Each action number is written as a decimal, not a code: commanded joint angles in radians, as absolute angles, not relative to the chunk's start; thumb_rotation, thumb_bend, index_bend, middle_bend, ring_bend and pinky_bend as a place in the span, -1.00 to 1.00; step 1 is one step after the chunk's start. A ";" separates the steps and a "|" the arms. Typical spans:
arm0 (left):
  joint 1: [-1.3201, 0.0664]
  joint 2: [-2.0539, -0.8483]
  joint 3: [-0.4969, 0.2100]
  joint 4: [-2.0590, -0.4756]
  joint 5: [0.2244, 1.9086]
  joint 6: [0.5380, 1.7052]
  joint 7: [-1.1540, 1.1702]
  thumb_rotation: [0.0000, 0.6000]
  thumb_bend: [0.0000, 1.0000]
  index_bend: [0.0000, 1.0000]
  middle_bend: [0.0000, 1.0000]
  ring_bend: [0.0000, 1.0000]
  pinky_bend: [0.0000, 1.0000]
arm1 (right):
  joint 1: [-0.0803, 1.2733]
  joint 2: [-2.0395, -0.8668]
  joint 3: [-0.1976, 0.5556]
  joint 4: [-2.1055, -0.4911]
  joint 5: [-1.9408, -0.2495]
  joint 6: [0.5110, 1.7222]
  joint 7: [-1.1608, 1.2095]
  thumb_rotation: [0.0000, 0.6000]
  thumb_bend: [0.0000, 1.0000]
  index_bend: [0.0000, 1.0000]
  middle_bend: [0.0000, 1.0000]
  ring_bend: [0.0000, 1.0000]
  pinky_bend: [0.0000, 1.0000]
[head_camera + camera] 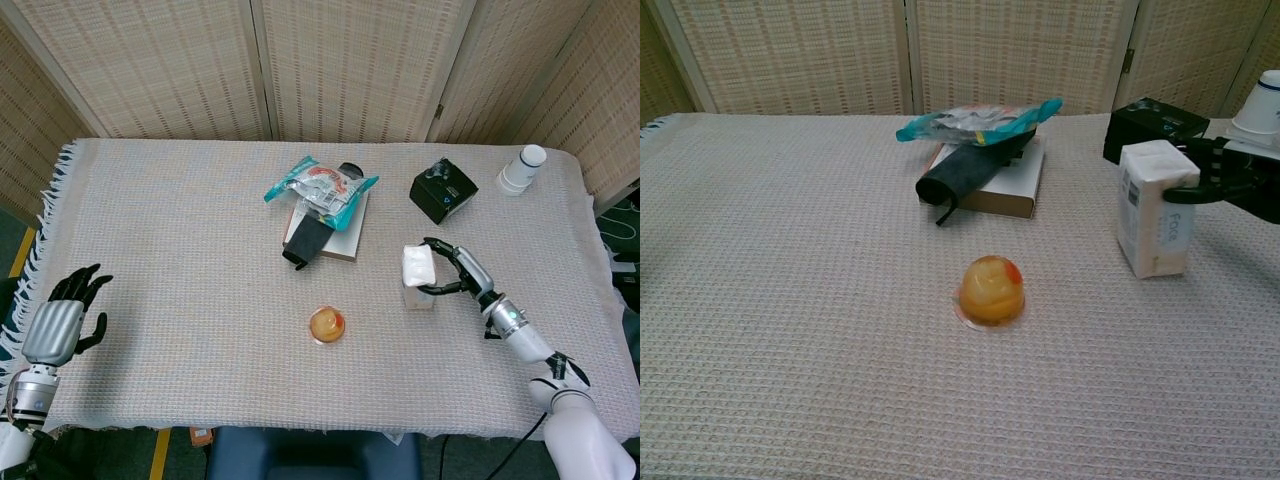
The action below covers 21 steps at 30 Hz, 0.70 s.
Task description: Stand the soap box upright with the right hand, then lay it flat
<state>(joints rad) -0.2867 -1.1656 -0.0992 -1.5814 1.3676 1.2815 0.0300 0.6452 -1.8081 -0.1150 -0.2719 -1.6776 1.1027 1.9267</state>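
The white soap box point(418, 276) point(1154, 209) stands upright on the cloth, right of the table's middle. My right hand point(458, 273) point(1230, 180) is at its right side, fingers curled around the box's upper part and touching it. My left hand point(68, 318) hovers off the table's near left corner, fingers spread, holding nothing; the chest view does not show it.
An orange jelly cup point(328, 324) point(991, 289) sits left of the box. Behind it lie a white book point(342, 236) with a black roll and a teal snack bag point(320, 187). A black box point(443, 190) and white cup point(522, 169) stand at the back right.
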 commanded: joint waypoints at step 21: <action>-0.286 -1.160 -0.096 -1.592 1.375 1.285 0.021 1.00 0.09 -0.68 -1.00 -1.00 -0.77 | 0.659 -1.726 -0.179 -0.353 -1.720 1.075 1.928 1.00 -0.94 -0.92 -0.71 -1.00 -1.00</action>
